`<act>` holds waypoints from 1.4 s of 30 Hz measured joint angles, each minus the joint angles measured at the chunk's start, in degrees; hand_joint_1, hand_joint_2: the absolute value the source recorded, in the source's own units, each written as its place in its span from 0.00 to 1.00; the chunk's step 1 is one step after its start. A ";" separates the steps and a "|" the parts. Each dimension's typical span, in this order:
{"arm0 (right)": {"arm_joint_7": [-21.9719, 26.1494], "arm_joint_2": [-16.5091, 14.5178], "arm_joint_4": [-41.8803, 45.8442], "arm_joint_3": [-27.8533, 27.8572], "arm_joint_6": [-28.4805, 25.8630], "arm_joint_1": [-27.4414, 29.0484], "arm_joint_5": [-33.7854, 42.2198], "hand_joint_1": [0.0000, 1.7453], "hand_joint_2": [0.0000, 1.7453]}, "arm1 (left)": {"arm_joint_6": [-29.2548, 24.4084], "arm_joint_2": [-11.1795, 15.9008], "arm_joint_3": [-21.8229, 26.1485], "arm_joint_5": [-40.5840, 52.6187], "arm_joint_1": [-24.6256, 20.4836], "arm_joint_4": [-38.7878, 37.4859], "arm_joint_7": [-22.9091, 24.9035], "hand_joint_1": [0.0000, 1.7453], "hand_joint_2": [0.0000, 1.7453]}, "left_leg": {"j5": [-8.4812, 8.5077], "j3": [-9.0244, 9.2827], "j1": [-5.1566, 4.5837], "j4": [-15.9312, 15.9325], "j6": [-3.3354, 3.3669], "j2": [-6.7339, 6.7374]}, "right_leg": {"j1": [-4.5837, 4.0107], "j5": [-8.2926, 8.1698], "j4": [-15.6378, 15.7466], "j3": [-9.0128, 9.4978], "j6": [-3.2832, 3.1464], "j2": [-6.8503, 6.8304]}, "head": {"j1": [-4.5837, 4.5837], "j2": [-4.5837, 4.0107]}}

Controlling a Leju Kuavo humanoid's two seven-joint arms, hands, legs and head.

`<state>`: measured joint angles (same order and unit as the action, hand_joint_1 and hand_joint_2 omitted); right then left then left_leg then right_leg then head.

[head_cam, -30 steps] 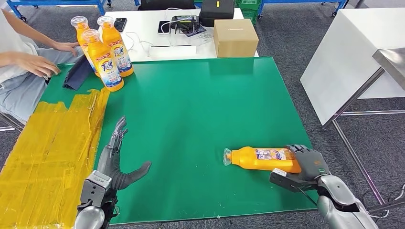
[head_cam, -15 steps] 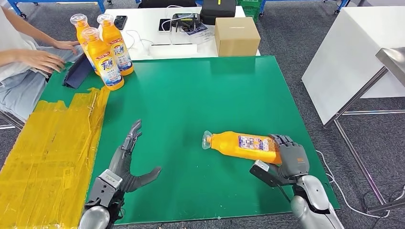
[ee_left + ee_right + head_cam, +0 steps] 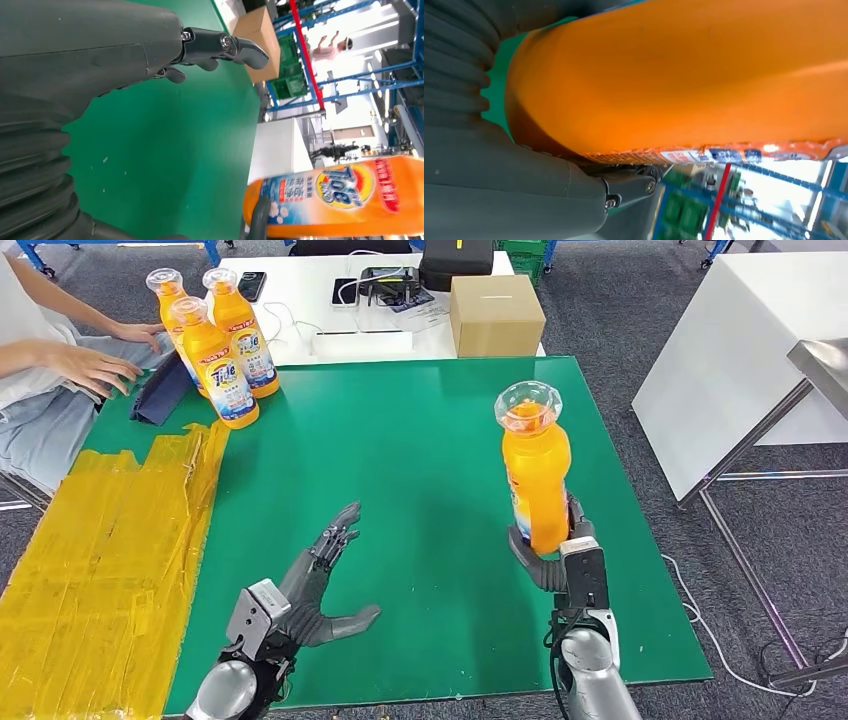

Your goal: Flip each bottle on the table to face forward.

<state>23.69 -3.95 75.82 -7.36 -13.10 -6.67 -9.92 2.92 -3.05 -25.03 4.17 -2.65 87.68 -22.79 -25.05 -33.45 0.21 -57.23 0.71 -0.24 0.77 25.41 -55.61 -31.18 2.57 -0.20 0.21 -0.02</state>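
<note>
My right hand (image 3: pixel 560 555) grips the base of an orange bottle (image 3: pixel 534 472) and holds it upright above the green mat (image 3: pixel 420 460), cap up. In the right wrist view the orange bottle (image 3: pixel 684 80) lies across my right hand (image 3: pixel 524 180). My left hand (image 3: pixel 315 585) hovers open over the mat's near left part, fingers spread toward the bottle. The left wrist view looks past my left hand (image 3: pixel 125 50) to the held bottle's label (image 3: pixel 340 195). Three more orange bottles (image 3: pixel 215 340) stand upright at the mat's far left corner.
A person's hands (image 3: pixel 95 365) rest at the far left beside a dark cloth (image 3: pixel 160 390). Yellow tape (image 3: pixel 110 550) covers the table's left side. A cardboard box (image 3: pixel 497 315) and electronics sit on the white table (image 3: pixel 330 335) behind. Another white table (image 3: pixel 740 350) stands at right.
My right hand has lifted the bottle from lying on the mat and turned it upright, moving left and forward. My left hand has moved right.
</note>
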 joint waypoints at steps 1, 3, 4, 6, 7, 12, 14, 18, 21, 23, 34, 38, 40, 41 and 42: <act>0.06 -0.46 0.00 -0.32 0.52 -0.11 0.49 1.00 1.00 | 0.20 0.01 -0.16 -0.40 -0.16 -0.25 0.07 0.00 1.00 | 0.00 0.00 0.00 0.00 0.00 0.00 | 0.00 0.00 0.00 0.00 0.00 0.00 | 0.01 0.00; 0.13 -1.24 0.00 -1.00 0.97 -0.33 0.91 1.00 1.00 | 0.45 0.01 -0.42 -0.92 -0.48 -0.68 0.12 0.00 1.00 | 0.00 -0.01 0.00 0.00 0.00 -0.01 | 0.00 0.00 0.00 -0.01 0.00 0.00 | 0.00 0.00; 0.15 -1.55 0.00 -1.29 1.05 -0.43 1.05 1.00 1.00 | 0.52 0.01 -0.51 -1.05 -0.61 -0.86 0.14 0.00 1.00 | 0.00 -0.01 0.00 0.00 0.00 -0.01 | 0.00 0.00 0.00 -0.01 0.00 0.00 | 0.00 0.00; 0.18 -1.92 0.00 -1.72 1.09 -0.62 1.32 1.00 1.00 | 0.55 0.02 -0.62 -1.30 -0.76 -1.14 0.19 0.00 1.00 | 0.00 -0.01 0.00 0.00 0.00 -0.01 | 0.00 0.00 0.00 -0.01 0.00 0.00 | 0.00 0.00; 0.19 -2.02 0.00 -1.86 1.10 -0.68 1.43 1.00 1.00 | 0.55 0.03 -0.66 -1.37 -0.80 -1.26 0.20 0.00 1.00 | 0.00 -0.01 0.00 0.00 0.00 -0.01 | 0.00 0.00 0.00 -0.01 0.00 0.00 | 0.01 0.00; 0.20 -2.24 -0.02 -2.25 1.26 -0.80 1.85 1.00 1.00 | 0.57 0.15 -0.98 -1.67 -0.91 -1.69 0.23 0.00 1.00 | 0.00 -0.01 0.00 0.00 0.00 -0.01 | 0.00 0.00 0.00 -0.01 0.00 0.00 | 0.01 0.00; 0.06 -2.38 -0.07 -2.41 2.04 -0.91 2.62 1.00 1.00 | 0.80 0.19 -1.05 -2.41 -1.04 -1.80 0.41 0.00 1.00 | 0.00 -0.02 0.00 0.00 0.00 -0.01 | 0.00 0.00 0.00 -0.01 0.00 0.00 | 0.01 0.00; -0.11 -3.48 -1.67 -3.86 4.87 -2.01 4.81 1.00 1.00 | 1.92 0.20 -1.31 -5.89 -2.01 -2.28 1.28 0.00 1.00 | 0.00 -0.02 0.01 0.00 0.00 0.01 | -0.02 0.00 0.00 -0.02 0.00 0.01 | 0.01 0.00; 0.15 -5.01 -4.09 -6.12 6.88 -2.89 6.59 1.00 1.00 | 2.49 0.19 -1.51 -9.16 -2.89 -2.54 1.67 0.00 1.00 | 0.01 -0.01 0.04 0.00 -0.02 0.01 | -0.04 0.00 -0.01 -0.02 0.00 0.01 | 0.01 0.00; 0.28 -6.01 -5.72 -7.73 7.79 -3.42 7.31 1.00 1.00 | 2.60 0.17 -1.54 -11.13 -3.32 -2.55 1.94 0.00 1.00 | 0.02 -0.01 0.05 0.00 -0.02 0.01 | -0.06 0.00 -0.03 -0.02 0.00 0.01 | 0.01 0.00; 1.24 -10.73 -22.30 -23.98 9.15 -7.62 3.62 1.00 1.00 | 0.59 -0.14 -1.34 -19.95 -6.59 -3.95 4.21 0.00 1.00 | 0.02 -0.06 0.05 0.01 -0.03 -0.05 | -0.05 0.01 -0.04 -0.06 -0.02 -0.06 | 0.02 0.00; 1.34 -10.74 -24.55 -25.61 9.07 -8.61 4.07 1.00 1.00 | 0.31 -0.13 -1.17 -20.45 -6.73 -4.54 4.27 0.00 1.00 | 0.02 -0.07 0.03 0.01 -0.03 -0.01 | -0.01 0.01 -0.03 -0.07 -0.02 -0.04 | 0.03 0.00; 1.32 -10.72 -25.41 -26.29 8.81 -9.03 3.93 1.00 1.00 | 0.18 -0.12 -0.85 -20.83 -6.75 -4.82 4.37 0.00 1.00 | 0.02 -0.07 0.02 0.00 -0.03 -0.02 | -0.01 0.01 -0.03 -0.07 -0.02 -0.04 | 0.03 0.00; 1.32 -10.71 -25.82 -26.64 8.54 -9.22 3.75 1.00 1.00 | 0.12 -0.12 -0.65 -21.08 -6.75 -4.93 4.43 0.00 1.00 | 0.02 -0.07 0.02 0.00 -0.03 -0.01 | -0.01 0.01 -0.03 -0.08 -0.02 -0.03 | 0.03 0.00; 1.31 -10.70 -26.14 -26.94 8.23 -9.37 3.53 1.00 1.00 | 0.08 -0.12 -0.50 -21.30 -6.75 -5.01 4.48 0.00 1.00 | 0.02 -0.07 0.02 0.00 -0.03 -0.01 | -0.01 0.01 -0.03 -0.08 -0.02 -0.03 | 0.02 0.00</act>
<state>25.00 -14.65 49.69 -34.30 -4.86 -16.04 -6.39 3.00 -3.17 -25.53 -17.13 -9.39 82.67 -18.32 -25.03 -33.51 0.23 -57.23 0.68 -0.25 0.76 25.42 -55.64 -31.26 2.56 -0.23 0.24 -0.02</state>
